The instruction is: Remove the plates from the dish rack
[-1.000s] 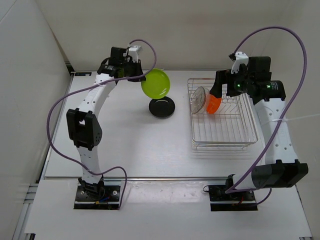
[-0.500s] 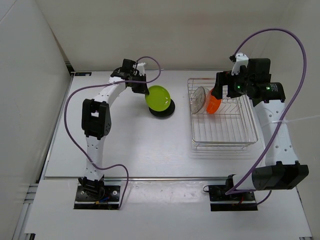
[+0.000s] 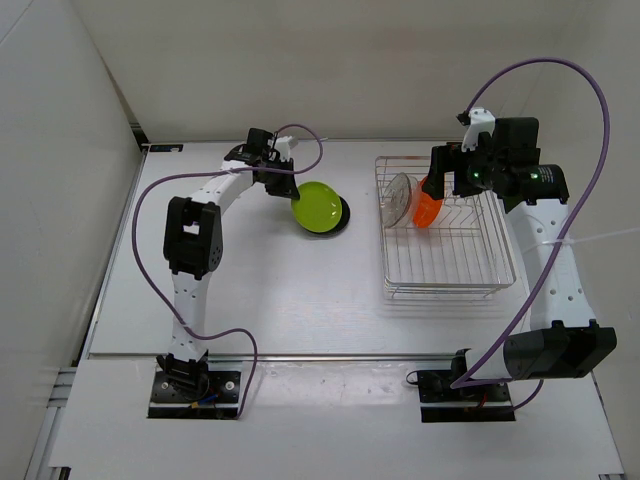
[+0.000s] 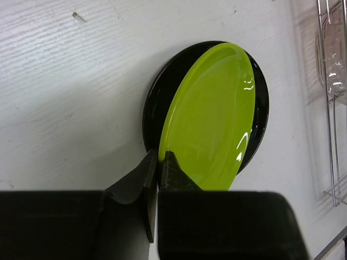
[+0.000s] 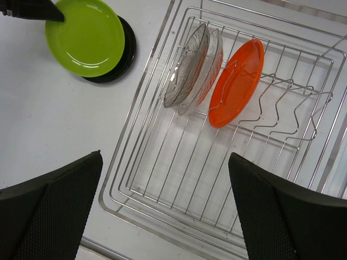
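My left gripper (image 3: 284, 186) (image 4: 160, 158) is shut on the rim of the yellow-green plate (image 3: 315, 208) (image 4: 214, 116), which tilts low over the black plate (image 3: 341, 215) (image 4: 153, 97) lying on the table. The yellow-green plate (image 5: 85, 37) and black plate (image 5: 128, 51) also show in the right wrist view. The silver wire dish rack (image 3: 445, 265) (image 5: 162, 187) stands at the right. In it stand an orange plate (image 3: 428, 208) (image 5: 236, 82) and two clear plates (image 3: 399, 197) (image 5: 195, 67), all on edge. My right gripper (image 3: 447, 172) (image 5: 165, 211) is open and empty, high above the rack.
The white table (image 3: 280, 290) ends at walls at the back and left. The rack's front half holds only bare wire dividers (image 5: 282, 116). Purple cables (image 3: 560, 70) loop above both arms.
My left gripper has lowered the yellow-green plate from above the table down onto the black plate, tilting it flatter. My right arm has stayed nearly still above the rack.
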